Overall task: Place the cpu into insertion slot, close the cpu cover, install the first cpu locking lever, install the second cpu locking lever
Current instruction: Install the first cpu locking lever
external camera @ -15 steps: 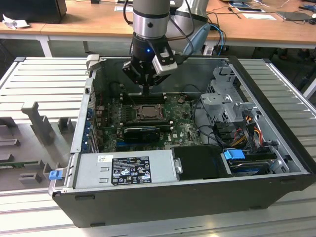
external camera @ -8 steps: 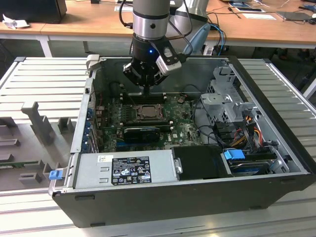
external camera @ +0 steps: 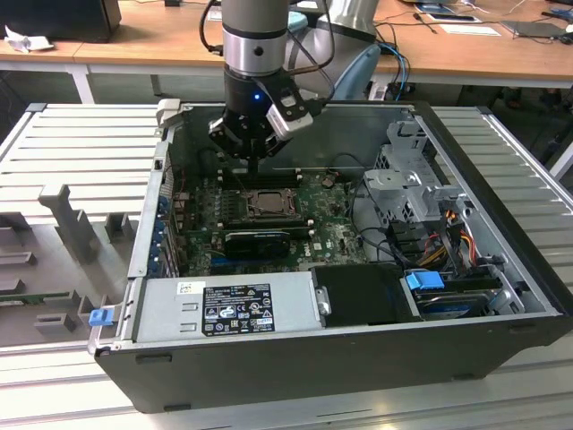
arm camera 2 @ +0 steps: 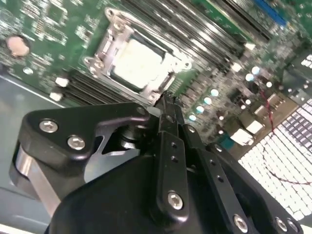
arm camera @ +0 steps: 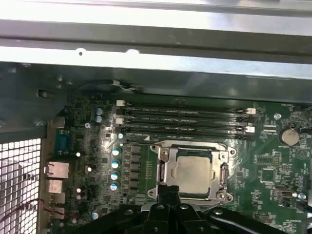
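Observation:
The cpu point(arm camera 2: 136, 66) lies flat in the insertion slot point(external camera: 266, 204) on the green motherboard, its pale face up. The silvery cpu cover point(arm camera: 165, 168) lies down around the cpu point(arm camera: 194, 173), framing it. My gripper point(arm camera 2: 168, 103) hangs just above the board at one edge of the socket, near a corner of the cover. Its black fingers are pressed together with nothing between them. In the exterior view the gripper point(external camera: 255, 168) stands just behind the socket, deep inside the open case.
Long black memory slots point(arm camera: 185, 122) run beside the socket. A black card point(external camera: 258, 240) lies in front of it, then the power supply point(external camera: 224, 309). A metal drive cage point(external camera: 407, 179) and cables point(external camera: 439, 242) fill the exterior view's right. Case walls point(external camera: 161, 179) enclose the board.

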Available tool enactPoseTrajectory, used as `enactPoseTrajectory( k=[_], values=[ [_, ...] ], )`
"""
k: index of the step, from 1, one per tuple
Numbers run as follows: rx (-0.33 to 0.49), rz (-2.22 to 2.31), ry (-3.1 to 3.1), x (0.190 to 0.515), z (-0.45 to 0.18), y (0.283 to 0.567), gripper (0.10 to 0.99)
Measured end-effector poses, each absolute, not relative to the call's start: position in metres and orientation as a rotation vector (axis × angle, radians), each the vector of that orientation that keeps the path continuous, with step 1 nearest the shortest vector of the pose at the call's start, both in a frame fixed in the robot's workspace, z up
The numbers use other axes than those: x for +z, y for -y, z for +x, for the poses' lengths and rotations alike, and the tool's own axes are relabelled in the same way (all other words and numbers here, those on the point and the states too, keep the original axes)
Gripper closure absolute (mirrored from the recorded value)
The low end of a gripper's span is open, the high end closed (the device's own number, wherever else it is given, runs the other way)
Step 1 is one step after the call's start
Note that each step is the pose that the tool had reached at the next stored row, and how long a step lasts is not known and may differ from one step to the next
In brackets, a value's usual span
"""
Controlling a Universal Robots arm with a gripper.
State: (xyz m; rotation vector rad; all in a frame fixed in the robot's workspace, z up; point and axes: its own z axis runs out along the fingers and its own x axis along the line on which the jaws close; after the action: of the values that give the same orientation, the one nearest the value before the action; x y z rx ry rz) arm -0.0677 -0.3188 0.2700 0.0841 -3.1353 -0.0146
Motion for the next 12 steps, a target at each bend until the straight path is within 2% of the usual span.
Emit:
enactPoseTrajectory(
  k=[12],
  values=[
    [-0.014, 0.085, 3.146, 0.26, -0.102, 0.311, 0.98]
  ],
)
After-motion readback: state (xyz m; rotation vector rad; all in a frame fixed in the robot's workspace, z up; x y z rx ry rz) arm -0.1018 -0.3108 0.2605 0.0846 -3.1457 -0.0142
